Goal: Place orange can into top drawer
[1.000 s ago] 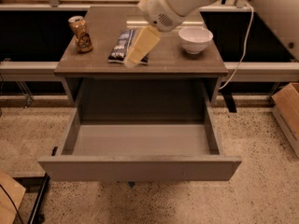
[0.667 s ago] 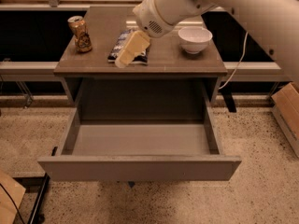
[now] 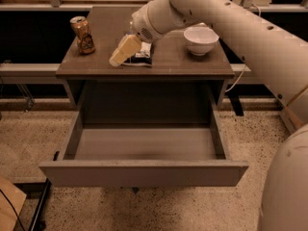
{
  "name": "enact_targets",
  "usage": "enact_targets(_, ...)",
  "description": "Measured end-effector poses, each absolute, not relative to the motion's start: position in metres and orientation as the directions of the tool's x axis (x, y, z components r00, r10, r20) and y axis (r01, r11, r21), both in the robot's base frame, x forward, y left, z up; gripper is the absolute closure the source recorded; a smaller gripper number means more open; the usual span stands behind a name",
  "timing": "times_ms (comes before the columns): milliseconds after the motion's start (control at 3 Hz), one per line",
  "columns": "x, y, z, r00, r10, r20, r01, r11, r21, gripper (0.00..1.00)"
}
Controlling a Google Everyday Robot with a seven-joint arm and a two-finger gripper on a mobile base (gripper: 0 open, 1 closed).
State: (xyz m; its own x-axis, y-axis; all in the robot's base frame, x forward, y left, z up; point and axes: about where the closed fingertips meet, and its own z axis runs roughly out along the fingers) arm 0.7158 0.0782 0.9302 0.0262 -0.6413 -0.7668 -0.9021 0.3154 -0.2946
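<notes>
The orange can (image 3: 83, 34) stands at the desk's (image 3: 192, 64) back-left corner; the end effector (image 3: 124, 51) hangs over the middle, spread or pressed together I cannot tell. A sideways bump could tip the can off the left edge, missing the top drawer (image 3: 144, 173).

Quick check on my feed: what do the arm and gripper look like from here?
The arm is thick, smooth, off-white tubing with rounded joints, a few small dark dots along the upper link and a round perforated patch near the wrist. The gripper, over the brown table by the snack bag, is a tan, tapered piece.
</notes>
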Motion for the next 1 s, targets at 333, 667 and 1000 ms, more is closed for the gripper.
enact_targets(333, 0.716, 0.078, 0.930, 0.026, -0.641, -0.767, -0.902, 0.315, -0.295, 0.00)
enact_targets(667, 0.726, 0.103, 0.927, 0.023, -0.598, -0.801, -0.893, 0.348, -0.286, 0.00)
enact_targets(1000, 0.743, 0.125, 0.923, 0.041, -0.545, -0.838, -0.883, 0.373, -0.285, 0.00)
